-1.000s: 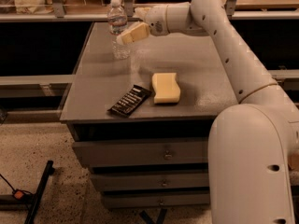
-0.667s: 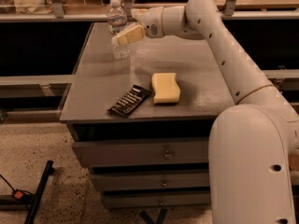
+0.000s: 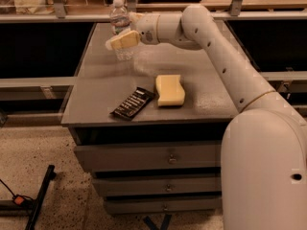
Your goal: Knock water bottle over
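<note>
Your hand [image 3: 119, 40], at the far left corner of the bench [image 3: 103, 97], hides the middle of the water bottle [image 3: 118, 19]; the robot's body [image 3: 268, 176] is cut off right and below.

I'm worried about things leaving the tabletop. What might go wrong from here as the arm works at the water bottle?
The small clear ribbed plastic bottle with a white cap stands near the back left corner of the dark grey cabinet top; once toppled it may roll off an edge. The cream tool lies across the bottle's middle, so a push might slide it upright instead of tipping it.
</note>
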